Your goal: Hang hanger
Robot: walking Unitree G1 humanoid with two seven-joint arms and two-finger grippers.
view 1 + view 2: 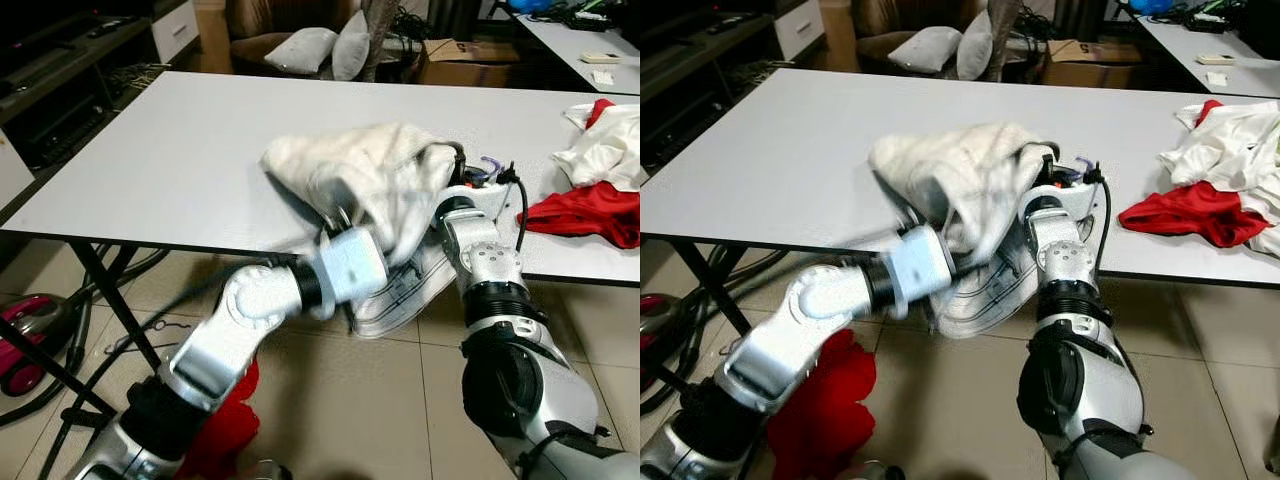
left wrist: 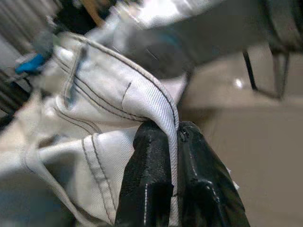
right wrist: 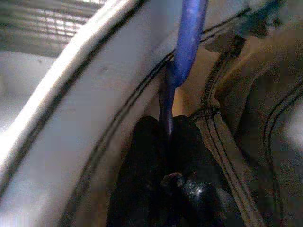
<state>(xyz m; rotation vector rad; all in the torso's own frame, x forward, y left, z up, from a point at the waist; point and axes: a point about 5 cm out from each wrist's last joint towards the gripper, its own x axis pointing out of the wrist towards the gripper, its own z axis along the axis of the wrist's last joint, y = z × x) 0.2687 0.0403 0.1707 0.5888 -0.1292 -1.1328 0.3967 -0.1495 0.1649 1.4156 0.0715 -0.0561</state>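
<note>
The right gripper (image 3: 163, 135), two long black fingers on a silver arm, is pinched together on a thin blue plastic hanger (image 3: 189, 35); the wrist view shows the blue bar rising from between the fingers, with white cloth on both sides. This grip seems meant to steady the hanger inside the garment while the cloth is worked over it. In the head views the hanger's pale blue hook (image 1: 487, 166) pokes out beside the right wrist, just above the near edge of the large white rectangular table (image 1: 180, 150).

The left gripper (image 2: 173, 142) is clamped on a folded hem of the white fabric garment with dark stitching (image 1: 360, 170), probably to pull the opening wide or drag the cloth along the hanger. The garment is bunched at the table's near edge, part on the tabletop and part hanging over it between the two arms.

Well apart on the table's right lie crumpled red cloth (image 1: 590, 212) and other white clothes (image 1: 610, 145). A red garment (image 1: 825, 400) lies on the tiled floor beneath the left arm
</note>
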